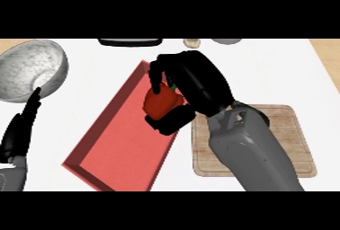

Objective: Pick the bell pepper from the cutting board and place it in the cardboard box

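Fingers (158,74) of the right hand (196,81) curl round the pepper (161,102); I see it above the red box (119,139), centre frame. Left hand (20,128) rests released, lower left.

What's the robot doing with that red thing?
The robot's right hand has its black fingers curled round a red bell pepper and holds it over the edge of a shallow red box. The light wooden cutting board it belongs to lies just to the right, under the grey forearm. The left hand rests at the left edge, below a speckled grey bowl. The pepper is not yet set down in the box.
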`<state>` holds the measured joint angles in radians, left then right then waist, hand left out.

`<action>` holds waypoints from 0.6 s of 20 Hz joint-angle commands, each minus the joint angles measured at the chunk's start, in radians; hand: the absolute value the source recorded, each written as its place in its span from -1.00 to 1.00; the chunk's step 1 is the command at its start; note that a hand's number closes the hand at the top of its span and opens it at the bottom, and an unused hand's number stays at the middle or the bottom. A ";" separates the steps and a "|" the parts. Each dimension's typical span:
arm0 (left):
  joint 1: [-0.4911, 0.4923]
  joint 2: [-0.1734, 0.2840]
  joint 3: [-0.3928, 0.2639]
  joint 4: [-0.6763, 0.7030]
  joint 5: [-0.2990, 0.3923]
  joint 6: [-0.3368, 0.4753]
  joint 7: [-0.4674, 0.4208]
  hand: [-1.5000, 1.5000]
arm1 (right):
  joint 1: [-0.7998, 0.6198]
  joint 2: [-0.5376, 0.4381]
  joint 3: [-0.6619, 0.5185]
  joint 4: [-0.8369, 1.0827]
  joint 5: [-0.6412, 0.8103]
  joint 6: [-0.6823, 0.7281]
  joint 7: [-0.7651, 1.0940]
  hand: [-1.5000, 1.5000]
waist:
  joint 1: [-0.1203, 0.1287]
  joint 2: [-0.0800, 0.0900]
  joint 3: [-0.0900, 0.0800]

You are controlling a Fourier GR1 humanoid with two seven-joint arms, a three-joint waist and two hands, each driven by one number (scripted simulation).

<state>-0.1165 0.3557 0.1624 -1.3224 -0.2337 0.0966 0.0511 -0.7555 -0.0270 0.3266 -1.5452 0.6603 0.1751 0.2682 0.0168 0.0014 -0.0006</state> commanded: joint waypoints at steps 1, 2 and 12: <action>-0.006 -0.004 -0.020 -0.031 -0.016 -0.007 0.040 0.00 | -0.172 0.026 0.058 0.174 -0.122 -0.095 0.130 1.00 | 0.020 0.002 0.000; 0.009 -0.023 -0.022 -0.052 -0.017 0.009 0.028 0.00 | -0.171 0.026 0.080 0.242 -0.129 -0.157 0.092 1.00 | 0.020 0.002 0.000; -0.057 0.002 -0.009 0.005 -0.019 -0.027 0.021 0.00 | -0.452 0.027 0.249 0.679 -0.375 -0.403 0.049 1.00 | 0.042 0.010 -0.001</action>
<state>-0.1468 0.3477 0.1510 -1.3315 -0.2504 0.0821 0.0644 -1.0900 -0.0015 0.5444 -1.0284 0.3684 -0.1696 0.3282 0.0480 0.0086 -0.0012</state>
